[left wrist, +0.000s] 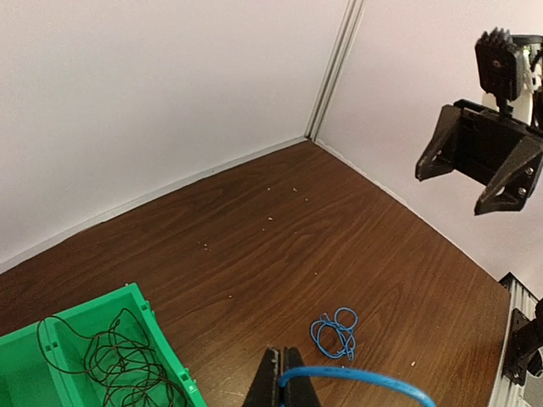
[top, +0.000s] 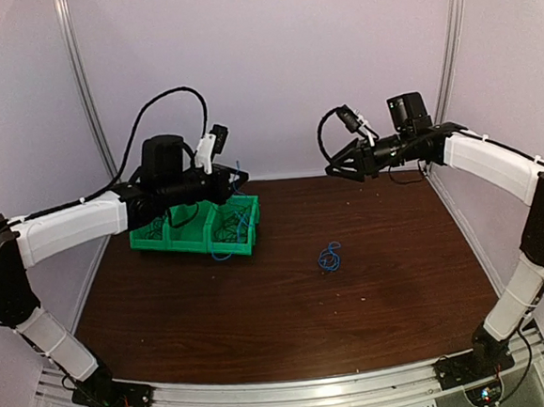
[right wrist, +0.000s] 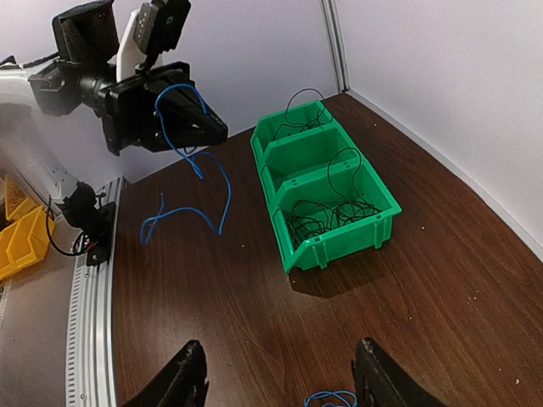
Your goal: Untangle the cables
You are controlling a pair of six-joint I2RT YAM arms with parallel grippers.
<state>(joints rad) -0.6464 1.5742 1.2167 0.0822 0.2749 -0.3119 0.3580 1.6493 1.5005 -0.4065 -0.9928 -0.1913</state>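
My left gripper (top: 239,179) is shut on a long blue cable (top: 225,249) and holds it in the air beside the green bins (top: 162,240). In the left wrist view the jaws (left wrist: 288,379) are closed on the cable (left wrist: 373,381), which arcs off to the right. In the right wrist view it hangs in loops (right wrist: 188,182) from the left gripper (right wrist: 191,119). A small tangled blue cable (top: 329,256) lies on the table's middle (left wrist: 336,331). My right gripper (top: 337,169) is open and empty, raised at the back right (right wrist: 280,386), with the tangle (right wrist: 327,398) just below it.
The row of green bins (right wrist: 327,182) at the left back holds thin black wires (right wrist: 327,216), also seen in the left wrist view (left wrist: 119,360). White walls close the back and sides. A yellow bin (right wrist: 21,242) lies off the table.
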